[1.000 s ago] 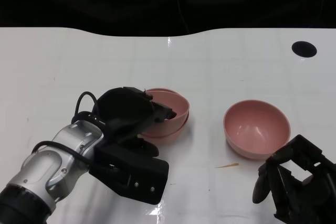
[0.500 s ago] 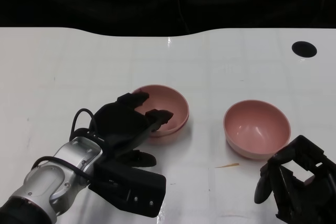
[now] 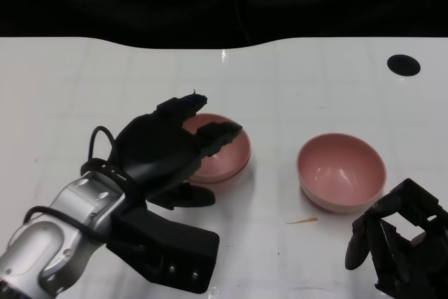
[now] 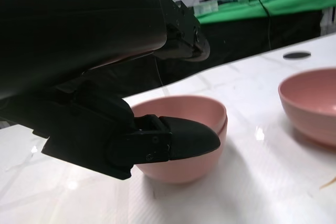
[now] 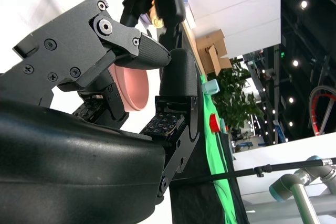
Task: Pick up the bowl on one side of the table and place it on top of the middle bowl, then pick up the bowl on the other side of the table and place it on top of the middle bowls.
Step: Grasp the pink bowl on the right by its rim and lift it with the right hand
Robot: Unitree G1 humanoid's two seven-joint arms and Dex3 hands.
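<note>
Left hand (image 3: 171, 146): we saw it spread apart over the stacked middle bowls (image 3: 225, 157), holding nothing; it hid their near-left rim
Stacked middle bowls: two pink rims showed nested in the left wrist view (image 4: 184, 135), sitting on the white table (image 3: 294, 89)
Right bowl (image 3: 341, 171): alone, upright, well apart from the stack
Right hand (image 3: 395, 243): just beside that bowl, cut off by the frame edge; we couldn't tell its grip, though nothing showed in it
Small sliver (image 3: 302, 221): too small for us to make out

Bare table (image 3: 294, 89) between stacked bowls (image 3: 227, 162) and right bowl (image 3: 341, 171) (left hand (image 3: 164, 148) over stack)
</note>
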